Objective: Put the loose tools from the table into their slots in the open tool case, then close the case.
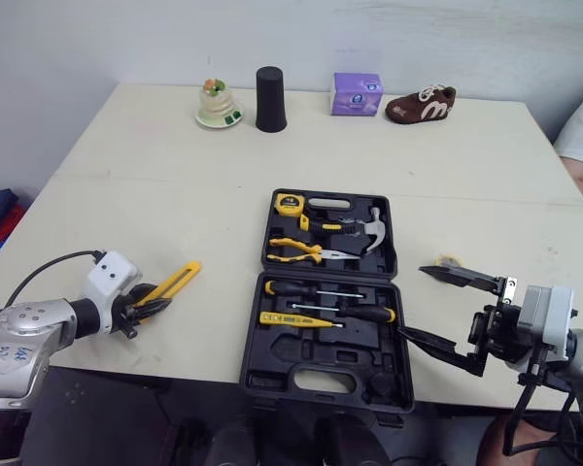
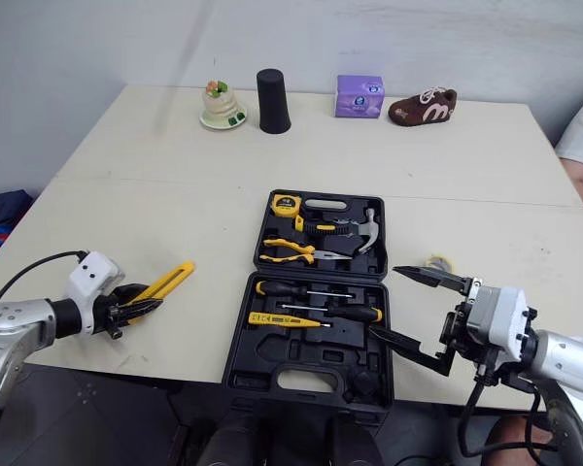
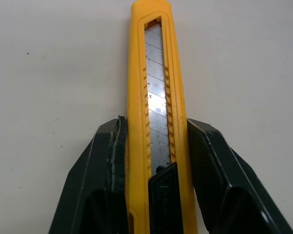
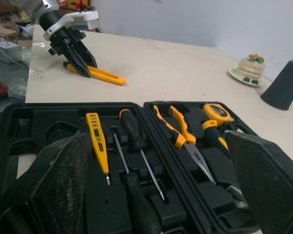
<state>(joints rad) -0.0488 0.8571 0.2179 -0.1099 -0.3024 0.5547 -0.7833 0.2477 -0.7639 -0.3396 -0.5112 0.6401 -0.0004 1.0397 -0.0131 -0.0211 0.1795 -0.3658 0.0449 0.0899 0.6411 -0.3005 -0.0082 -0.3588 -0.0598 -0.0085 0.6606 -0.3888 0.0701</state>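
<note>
On the table [image 1: 155,194], the open tool case [image 1: 272,374] is sitting at the centre, part filled. Your right gripper [image 1: 411,301] is hanging spread wide by its right edge. Your left gripper [image 1: 141,306] is clamping the yellow utility knife [image 1: 178,279] well left of the case, probably not yet lifted. You're mid-pickup; next you're needing a lift and a carry to an empty slot.
</note>
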